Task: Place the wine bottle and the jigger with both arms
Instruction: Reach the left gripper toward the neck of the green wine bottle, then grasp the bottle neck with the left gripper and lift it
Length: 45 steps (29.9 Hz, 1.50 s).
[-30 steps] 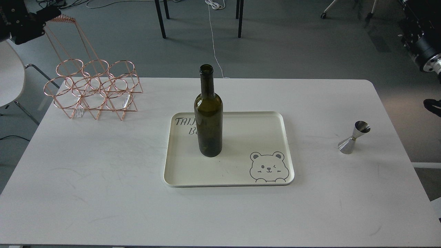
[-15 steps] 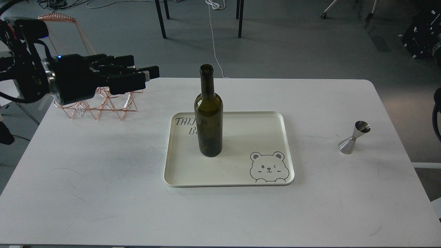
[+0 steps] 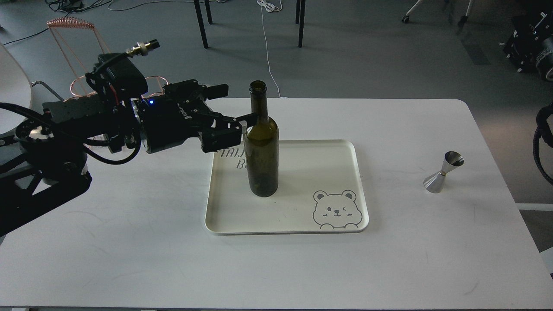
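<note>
The wine bottle [image 3: 262,151] is dark olive-green and stands upright on the left half of a cream tray [image 3: 361,190]. My left gripper [image 3: 243,128] comes in from the left at the bottle's shoulder. It is open, with one finger [image 3: 249,116] reaching to the base of the neck and the other farther back, left of the neck. I cannot tell if they touch the glass. The steel jigger [image 3: 444,172] stands alone on the table at the right. My right gripper is out of view; only dark arm parts [image 3: 533,36] show at the right edge.
The tray has a bear drawing [image 3: 337,210] at its front right and lies mid-table. A copper wire rack [image 3: 69,26] stands at the table's [image 3: 129,250] back left, mostly hidden behind my left arm. Chair legs and cables are on the floor beyond.
My left arm has swung in from the far left and moved right across the rack to the bottle's shoulder. Bottle, tray and jigger have not moved.
</note>
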{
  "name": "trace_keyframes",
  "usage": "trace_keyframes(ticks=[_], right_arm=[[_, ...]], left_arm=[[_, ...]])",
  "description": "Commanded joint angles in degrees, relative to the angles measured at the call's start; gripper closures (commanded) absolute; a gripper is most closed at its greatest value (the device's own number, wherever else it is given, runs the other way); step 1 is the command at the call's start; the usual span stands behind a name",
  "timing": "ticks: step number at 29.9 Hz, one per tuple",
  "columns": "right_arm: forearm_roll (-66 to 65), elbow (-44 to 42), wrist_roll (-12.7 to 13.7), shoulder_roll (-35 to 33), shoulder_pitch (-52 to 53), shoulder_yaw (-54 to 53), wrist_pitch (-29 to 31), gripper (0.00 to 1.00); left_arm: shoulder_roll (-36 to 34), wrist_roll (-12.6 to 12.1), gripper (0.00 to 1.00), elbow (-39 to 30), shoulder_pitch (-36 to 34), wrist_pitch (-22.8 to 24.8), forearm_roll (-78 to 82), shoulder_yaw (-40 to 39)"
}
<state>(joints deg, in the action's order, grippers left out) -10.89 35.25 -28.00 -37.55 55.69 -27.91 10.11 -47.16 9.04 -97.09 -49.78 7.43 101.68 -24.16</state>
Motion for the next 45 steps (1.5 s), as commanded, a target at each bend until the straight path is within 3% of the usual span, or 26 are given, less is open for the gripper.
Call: trace_keyframes(ticks=[1, 16, 22, 27, 37, 40, 45], right_arm=[[0.00, -0.01, 0.00, 0.37, 0.03, -0.04, -0.18, 0.02], [0.00, -0.01, 0.00, 0.29, 0.12, -0.04, -0.27, 0.02], [0.00, -0.01, 0.00, 0.37, 0.03, -0.12, -0.27, 0.02], [0.00, 0.08, 0.00, 0.37, -0.06, -0.04, -0.27, 0.02], [0.00, -0.01, 0.00, 0.37, -0.15, 0.05, 0.09, 0.02], [0.00, -0.01, 0.00, 0.37, -0.15, 0.05, 0.09, 0.02], [0.00, -0.01, 0.00, 0.37, -0.24, 0.05, 0.09, 0.02]], left_arm=[[2.59, -0.07, 0.06, 0.93, 0.82, -0.84, 0.45, 0.34], [8.57, -0.16, 0.24, 7.00, 1.00, -2.07, 3.44, -0.53], [8.75, -0.34, 0.25, 7.17, 1.00, -3.57, 3.44, -0.62], [8.75, -0.34, 0.53, 7.26, 1.09, -3.65, 3.44, -0.71], [8.92, -0.25, 0.55, 7.26, 1.09, -4.80, 3.44, -0.54], [8.92, -0.16, 0.67, 7.18, 1.09, -4.89, 3.53, -0.45], [8.13, -0.25, 0.78, 7.18, 1.00, -5.23, 3.44, -0.80]])
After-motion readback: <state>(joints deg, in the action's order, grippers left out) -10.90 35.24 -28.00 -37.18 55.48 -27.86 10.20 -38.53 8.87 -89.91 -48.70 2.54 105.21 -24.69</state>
